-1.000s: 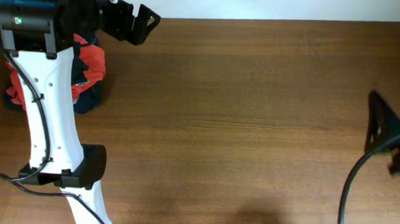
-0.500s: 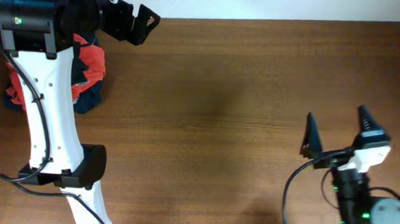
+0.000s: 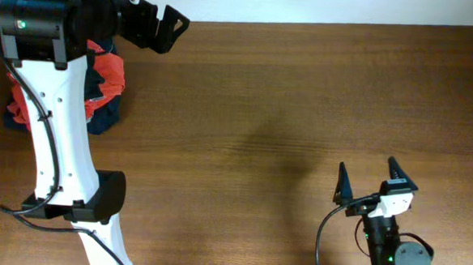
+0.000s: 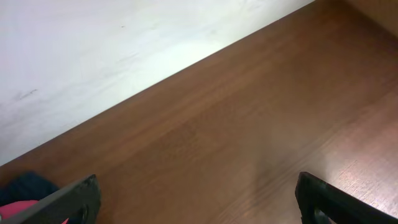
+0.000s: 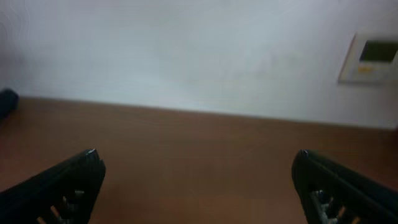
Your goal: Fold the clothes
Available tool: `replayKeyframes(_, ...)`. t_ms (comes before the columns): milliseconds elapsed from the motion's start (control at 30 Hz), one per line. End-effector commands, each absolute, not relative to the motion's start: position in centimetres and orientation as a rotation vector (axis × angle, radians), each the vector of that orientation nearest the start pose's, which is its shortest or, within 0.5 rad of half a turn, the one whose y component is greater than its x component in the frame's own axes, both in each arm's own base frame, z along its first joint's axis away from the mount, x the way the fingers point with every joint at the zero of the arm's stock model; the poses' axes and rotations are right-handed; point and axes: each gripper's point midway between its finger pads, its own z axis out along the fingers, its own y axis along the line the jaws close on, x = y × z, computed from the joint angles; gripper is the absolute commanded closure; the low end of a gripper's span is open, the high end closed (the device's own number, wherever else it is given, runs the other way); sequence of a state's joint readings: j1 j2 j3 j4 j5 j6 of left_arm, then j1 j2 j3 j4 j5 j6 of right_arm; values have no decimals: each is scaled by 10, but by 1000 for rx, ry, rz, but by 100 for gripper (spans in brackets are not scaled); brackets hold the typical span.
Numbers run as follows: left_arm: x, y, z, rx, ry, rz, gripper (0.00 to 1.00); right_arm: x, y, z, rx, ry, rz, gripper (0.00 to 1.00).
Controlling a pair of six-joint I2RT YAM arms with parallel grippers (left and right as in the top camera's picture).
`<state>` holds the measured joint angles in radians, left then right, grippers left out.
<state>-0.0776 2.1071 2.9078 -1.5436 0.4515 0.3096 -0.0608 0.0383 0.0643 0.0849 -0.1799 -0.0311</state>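
My left fingers (image 3: 176,22) and right fingers (image 3: 341,187) are spread wide, holding nothing. I can't find the black garment (only an orange-red shirt (image 3: 110,73) on a navy garment (image 3: 103,119), far left of the tabletop (image 3: 262,109)). I'd locate it before reaching.

Nothing legible anywhere. The small wall panel (image 5: 373,57) above the bench's (image 5: 199,168) far edge carries a dark screen and an orange mark, both too blurred to read.
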Motion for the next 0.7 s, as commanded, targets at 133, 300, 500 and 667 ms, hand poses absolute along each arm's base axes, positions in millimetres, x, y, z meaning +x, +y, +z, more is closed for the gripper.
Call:
replayKeyframes(133,440,-110,409,645,2148,-396,0,245,15,165,-124,1606,55,1)
replayKeyframes(300,440,-110,409,645,2148,-396,0,246,8,158,-87,1637,20,1)
replayKeyframes(500,440,-110,409,645,2148,-396,0,246,8,159,-90,1634,24,1)
replayKeyframes(667,440,-110,409,645,2148,-396,0,246,8,159,-90,1634,24,2)
